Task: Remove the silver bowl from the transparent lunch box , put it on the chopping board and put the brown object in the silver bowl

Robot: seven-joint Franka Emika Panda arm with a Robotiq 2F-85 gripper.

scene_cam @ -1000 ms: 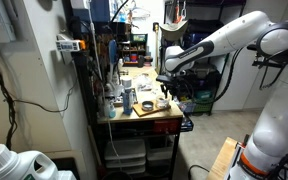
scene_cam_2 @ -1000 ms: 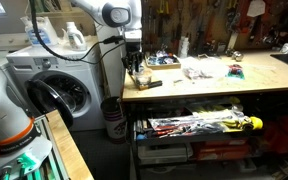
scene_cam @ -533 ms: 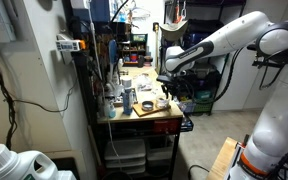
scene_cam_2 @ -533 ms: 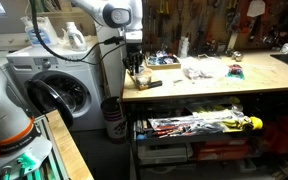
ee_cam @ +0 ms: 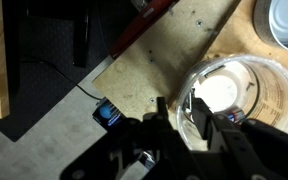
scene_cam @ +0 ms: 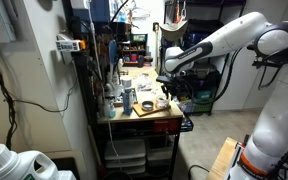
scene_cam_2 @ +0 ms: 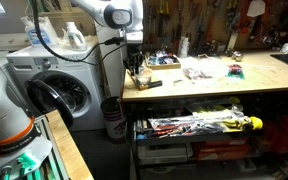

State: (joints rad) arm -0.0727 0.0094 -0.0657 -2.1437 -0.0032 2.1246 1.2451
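Note:
In the wrist view my gripper (ee_cam: 181, 108) comes in from the bottom. Its two fingers stand close together on either side of the left rim of the clear plastic tub, a round tub with small things inside. The tub is over the right part of the tan chopping board (ee_cam: 164, 50). In both exterior views the gripper (scene_cam: 165, 92) (scene_cam_2: 136, 72) points down at the end of the workbench, over the board (scene_cam: 147, 108). The brown object cannot be made out.
A pale round container (ee_cam: 287, 20) lies at the top right of the wrist view, a reddish strip (ee_cam: 156, 8) at the top edge. A small blue thing (ee_cam: 106, 112) lies on the dark area beside the board. The workbench (scene_cam_2: 224, 88) carries clutter; a washing machine (scene_cam_2: 59, 95) stands beside it.

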